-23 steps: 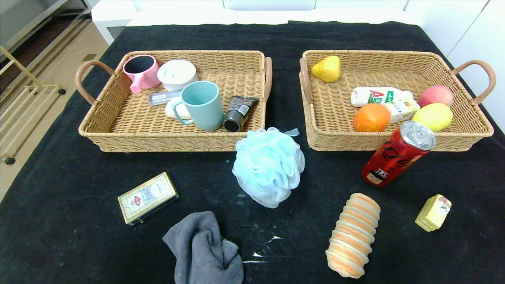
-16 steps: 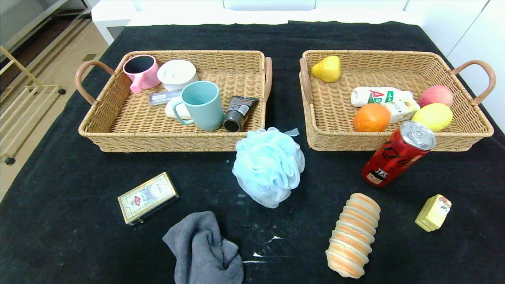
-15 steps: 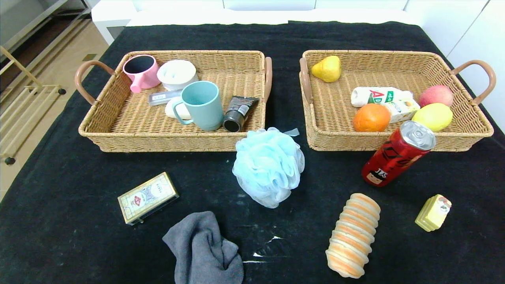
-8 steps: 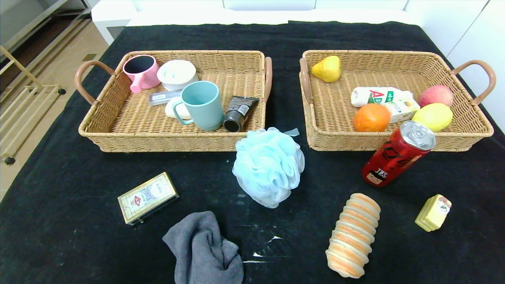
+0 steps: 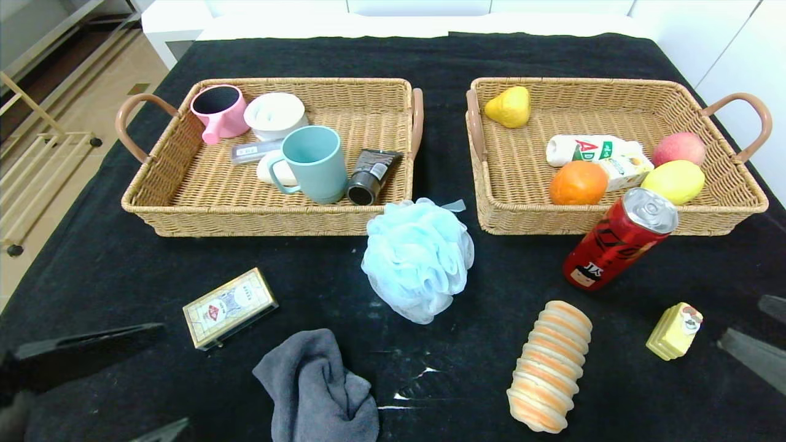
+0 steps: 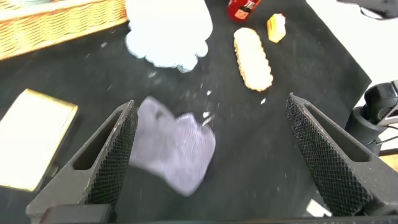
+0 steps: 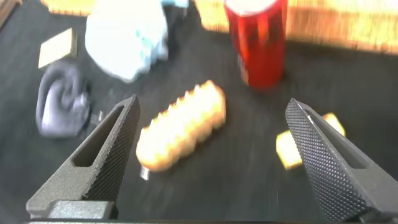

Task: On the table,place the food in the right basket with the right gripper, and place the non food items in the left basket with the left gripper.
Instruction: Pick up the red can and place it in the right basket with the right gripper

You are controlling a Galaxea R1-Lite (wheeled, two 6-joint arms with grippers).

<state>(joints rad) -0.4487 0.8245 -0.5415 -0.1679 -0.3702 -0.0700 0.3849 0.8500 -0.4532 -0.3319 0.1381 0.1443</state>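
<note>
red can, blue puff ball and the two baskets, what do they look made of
Red can: metal, probably aluminium, glossy printed side, bare silver top with a pull tab.
Blue puff ball: gathered plastic mesh, sheer and ruffled, likely a bath sponge.
Left basket and right basket: woven wicker or rattan look, matte tan; could be synthetic.

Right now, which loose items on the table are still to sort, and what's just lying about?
Still to sort:
- food: red can, bread roll, yellow snack pack
- non-food: blue bath pouf, grey cloth, card box

Not part of the job:
- shelf rack on the floor beside the table
</note>
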